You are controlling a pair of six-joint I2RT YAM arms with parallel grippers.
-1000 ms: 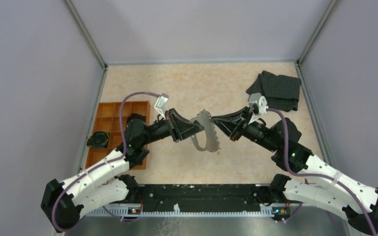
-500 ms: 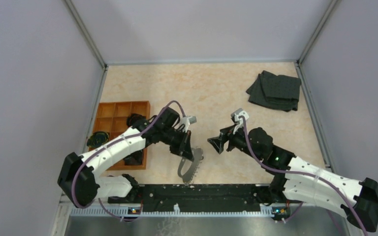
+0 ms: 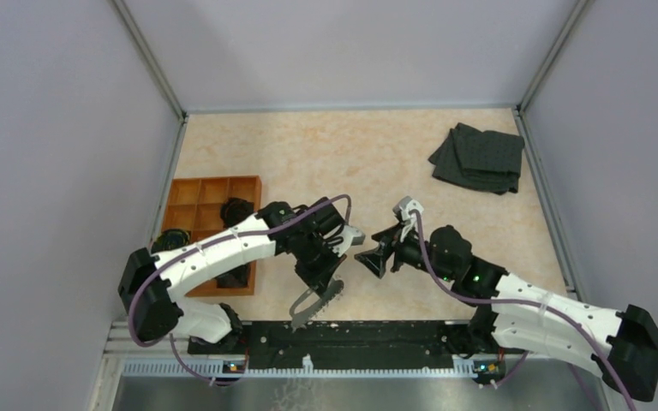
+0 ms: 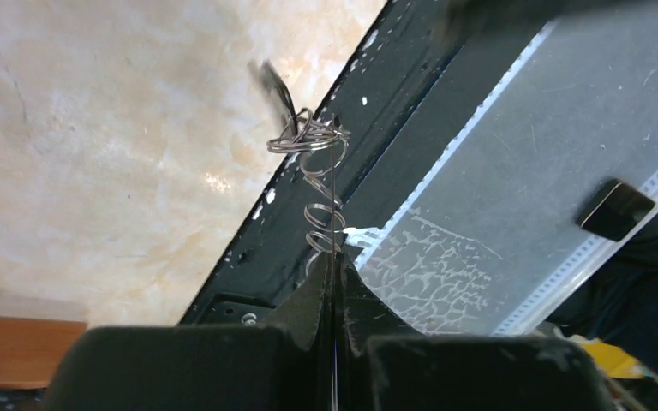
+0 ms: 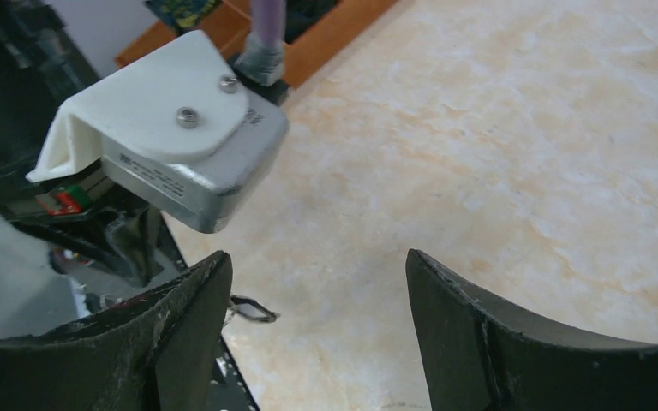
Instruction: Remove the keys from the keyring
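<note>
My left gripper point(image 3: 326, 276) is shut on the rim of the keyring point(image 3: 315, 305), a thin grey metal oval. The ring hangs tilted down over the table's near edge, with a toothed fringe of small wire loops along one side. In the left wrist view the keyring point(image 4: 334, 201) runs edge-on out of the shut left gripper point(image 4: 335, 262), with small wire loops and one dark key point(image 4: 272, 84) at its far end. My right gripper point(image 3: 367, 259) hovers just right of the left one. The right gripper point(image 5: 317, 270) is open and empty, with a small metal loop point(image 5: 253, 310) beside its left finger.
A wooden compartment tray point(image 3: 190, 190) holding black lumps sits on the left. A dark folded cloth point(image 3: 480, 158) lies at the back right. The black mounting rail point(image 3: 351, 334) runs along the near edge. The left arm's white camera mount point(image 5: 158, 128) is close in front of the right gripper.
The right gripper let go of the keyring and opened. The left gripper carried the ring from mid-table toward the near edge, and the right gripper followed downward.
</note>
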